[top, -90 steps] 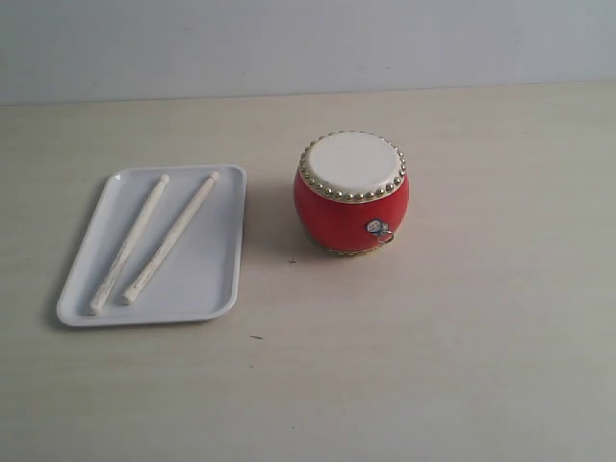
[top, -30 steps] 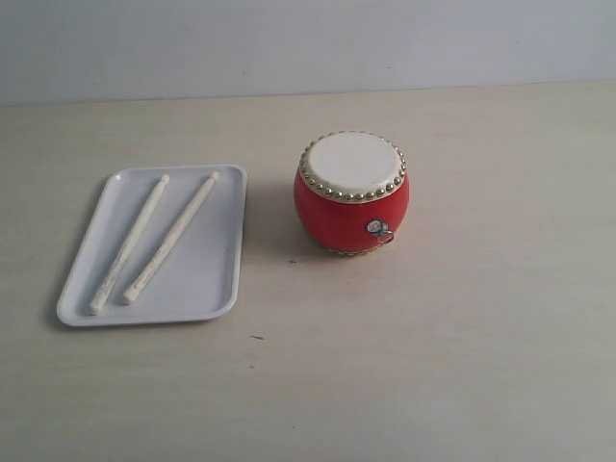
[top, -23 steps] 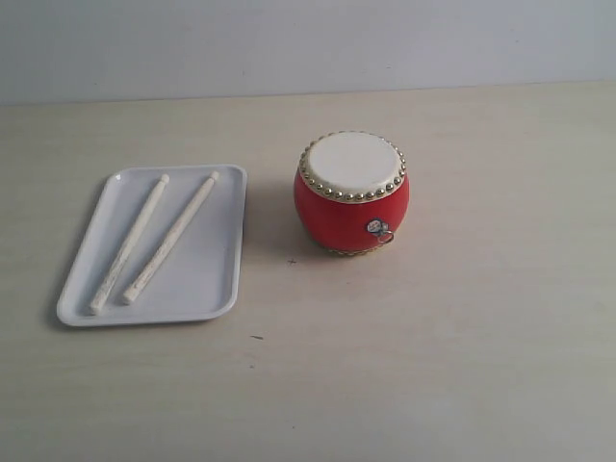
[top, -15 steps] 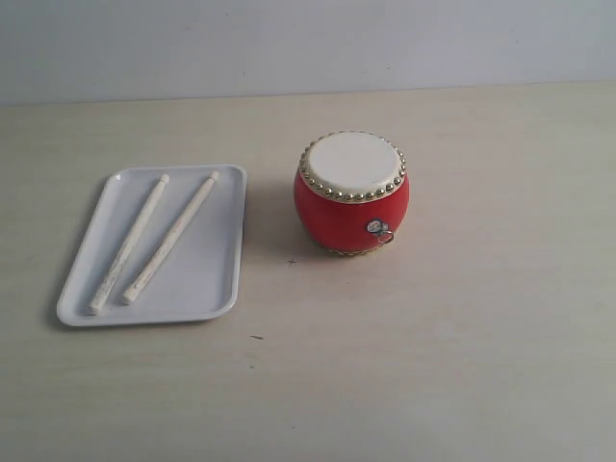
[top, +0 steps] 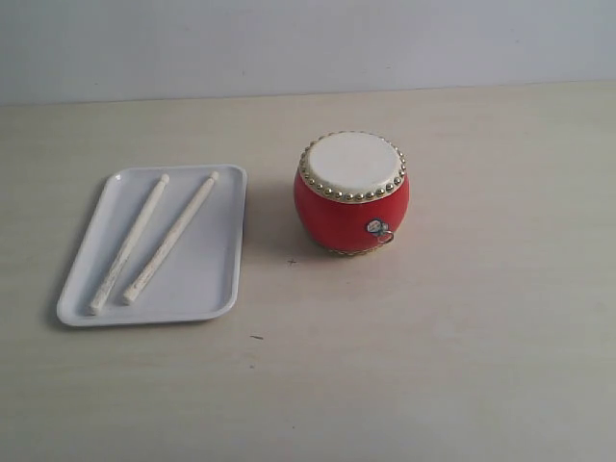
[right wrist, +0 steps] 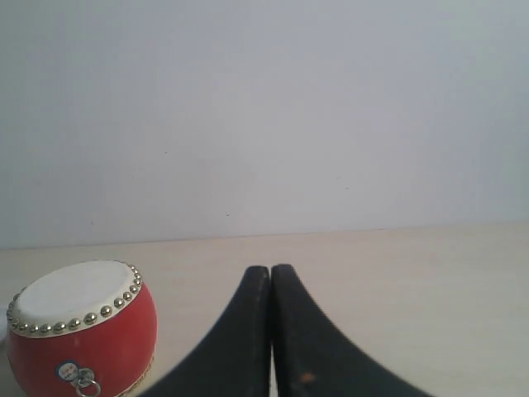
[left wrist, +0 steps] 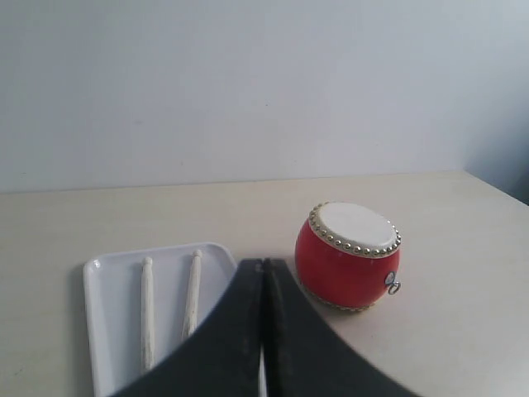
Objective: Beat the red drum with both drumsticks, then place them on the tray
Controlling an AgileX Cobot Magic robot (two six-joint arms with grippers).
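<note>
The red drum (top: 351,195) stands upright mid-table, cream skin up, its metal ring facing the front. Both drumsticks (top: 131,241) (top: 171,236) lie side by side on the white tray (top: 214,274) to the drum's left. Neither arm shows in the exterior view. In the left wrist view my left gripper (left wrist: 263,266) is shut with nothing between its black fingers, held back from the tray (left wrist: 107,331), the drumsticks (left wrist: 147,310) (left wrist: 192,291) and the drum (left wrist: 349,260). My right gripper (right wrist: 270,271) is shut and empty too, with the drum (right wrist: 78,335) off to one side.
A pale wooden table (top: 452,346) carries everything, with a plain grey-white wall (top: 308,43) behind its far edge. Small dark specks (top: 256,337) mark the tabletop in front of the tray.
</note>
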